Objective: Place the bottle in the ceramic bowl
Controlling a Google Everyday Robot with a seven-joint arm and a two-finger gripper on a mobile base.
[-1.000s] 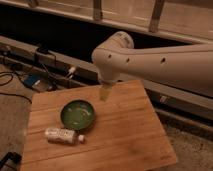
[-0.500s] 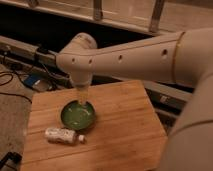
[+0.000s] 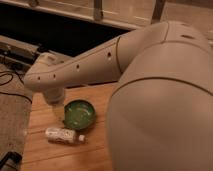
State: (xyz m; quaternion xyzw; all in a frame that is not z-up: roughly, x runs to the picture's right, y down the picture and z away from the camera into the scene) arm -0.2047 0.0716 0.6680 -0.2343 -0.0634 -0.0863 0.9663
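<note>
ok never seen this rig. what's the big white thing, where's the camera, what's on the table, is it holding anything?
The big white shape is the robot's single arm. It is very near the lens, so it fills the right side. There is only this one view, looking down on the table; where the camera is mounted cannot be told. The arm reaches left, and its gripper hangs at the end, just up-left of the green ceramic bowl. It is open and holds nothing. On the wooden table are the bowl and, just in front of it, the small bottle lying on its side.
</note>
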